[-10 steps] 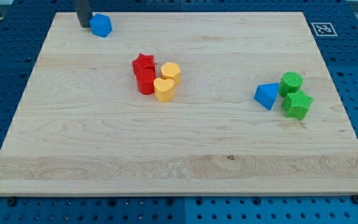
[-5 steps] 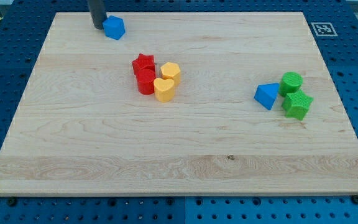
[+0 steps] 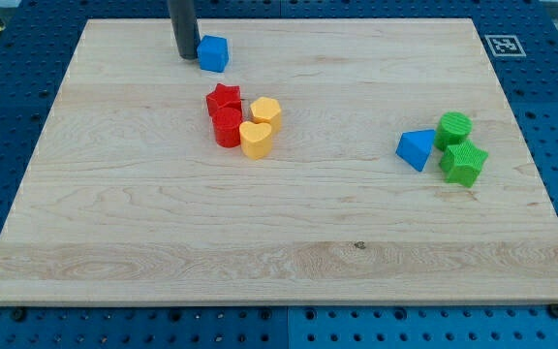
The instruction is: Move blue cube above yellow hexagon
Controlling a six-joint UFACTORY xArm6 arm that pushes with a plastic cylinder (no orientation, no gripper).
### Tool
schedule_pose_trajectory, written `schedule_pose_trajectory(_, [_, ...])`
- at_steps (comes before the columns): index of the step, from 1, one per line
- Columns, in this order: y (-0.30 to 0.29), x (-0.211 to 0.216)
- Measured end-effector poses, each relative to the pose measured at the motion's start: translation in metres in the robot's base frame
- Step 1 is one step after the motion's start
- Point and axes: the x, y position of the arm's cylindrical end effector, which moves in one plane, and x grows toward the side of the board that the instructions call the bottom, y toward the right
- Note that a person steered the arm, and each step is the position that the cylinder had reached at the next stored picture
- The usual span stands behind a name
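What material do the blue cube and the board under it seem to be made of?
The blue cube looks like matte plastic: uniform colour, dull surface, perhaps 3D-printed. The board appears to be pale wood with a smooth finish, judging by its grain lines and a small knot.

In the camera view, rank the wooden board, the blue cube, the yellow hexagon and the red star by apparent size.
1. Wooden board, by far the largest.
2-4. Blue cube, yellow hexagon and red star look much alike; the cube lies farther toward the view's top, so no firm ranking.
My tip sits just left of the cube.
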Motion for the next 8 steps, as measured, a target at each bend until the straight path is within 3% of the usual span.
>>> schedule_pose_trajectory(4, [0.023,0.005])
schedule_pose_trajectory(5, [0.029,-0.015])
schedule_pose_trajectory(6, [0.070,-0.018])
schedule_pose_trajectory(8, [0.077,-0.011])
